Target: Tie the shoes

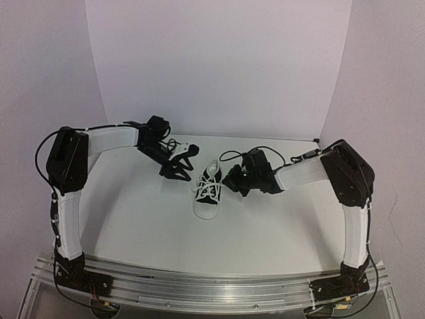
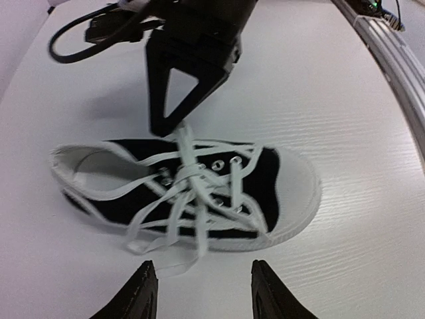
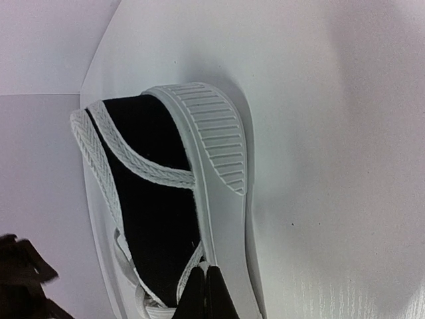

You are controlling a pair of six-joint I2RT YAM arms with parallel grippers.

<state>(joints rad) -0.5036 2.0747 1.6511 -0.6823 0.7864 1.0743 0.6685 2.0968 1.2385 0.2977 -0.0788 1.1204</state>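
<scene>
A small black canvas sneaker [image 1: 206,199] with a white toe cap and sole lies mid-table, its toe toward the arms. Its white laces [image 2: 192,173] are loosely crossed, and a loose end trails onto the table. My left gripper [image 2: 202,289] is open with nothing between its fingers, just short of that loose end and to the left of the shoe [image 2: 265,173]. From the other side, my right gripper [image 3: 206,276] is shut on a strand of lace at the shoe's upper edge [image 3: 153,199]. In the left wrist view that right gripper [image 2: 163,126] sits with its tip against the raised laces.
The white table [image 1: 133,212] ends at flat white walls [image 1: 219,66]. An aluminium rail [image 1: 212,286] carrying both arm bases lines the near edge. A black cable [image 2: 66,46] loops beside the right arm's wrist.
</scene>
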